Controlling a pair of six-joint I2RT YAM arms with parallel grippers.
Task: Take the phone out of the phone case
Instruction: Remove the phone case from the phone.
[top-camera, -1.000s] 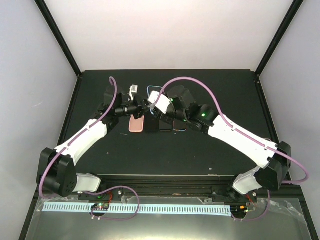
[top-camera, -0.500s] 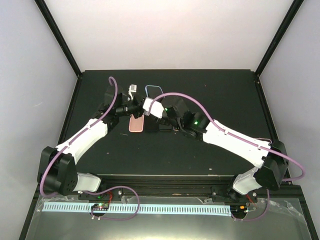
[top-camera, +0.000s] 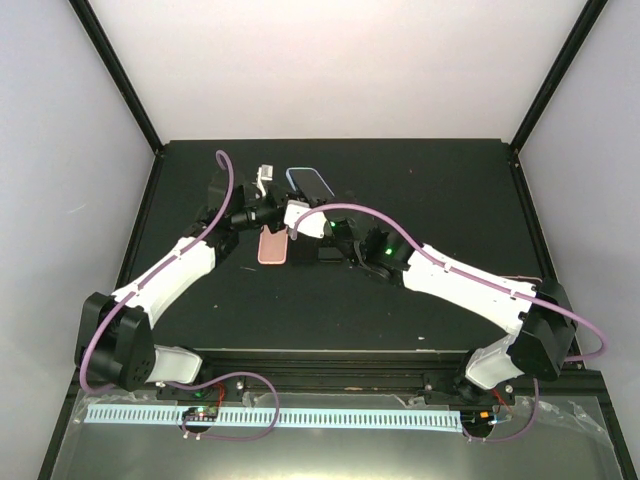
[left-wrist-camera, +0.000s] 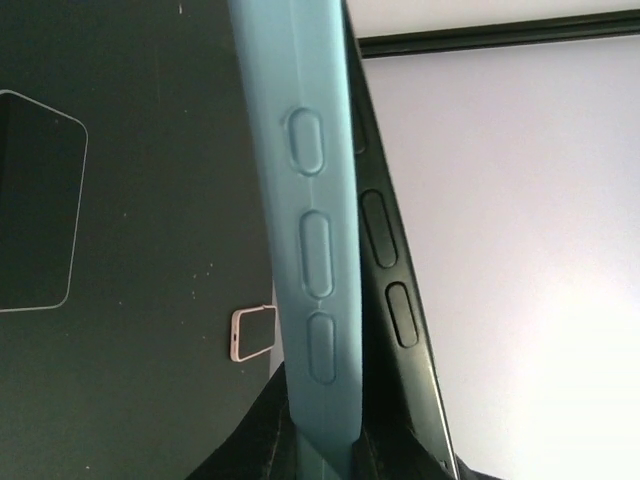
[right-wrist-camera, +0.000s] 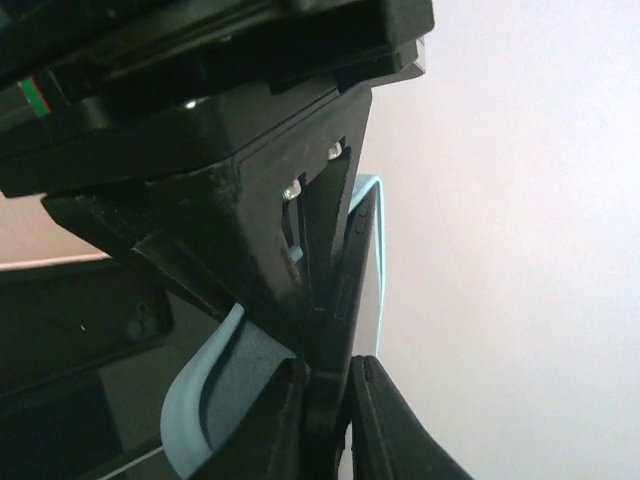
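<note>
**Phone partly out of its soft blue case**

The phone case (left-wrist-camera: 315, 200) is held up over the far middle of the table (top-camera: 420, 200). It looks soft and bendy. The phone (left-wrist-camera: 385, 240) looks hard, smooth and easy to crack. One long side of it stands free of the case. The left gripper (left-wrist-camera: 322, 455) pinches the case edge. The right gripper (right-wrist-camera: 322, 420) has its fingers close around a thin dark edge, but I cannot tell if they grip it. The phone's bare side looks best to hold.

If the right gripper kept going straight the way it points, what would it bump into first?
Apart from the phone the right gripper pinches, probably the left gripper: its black body fills the right wrist view straight ahead. Depth is unclear.
</note>
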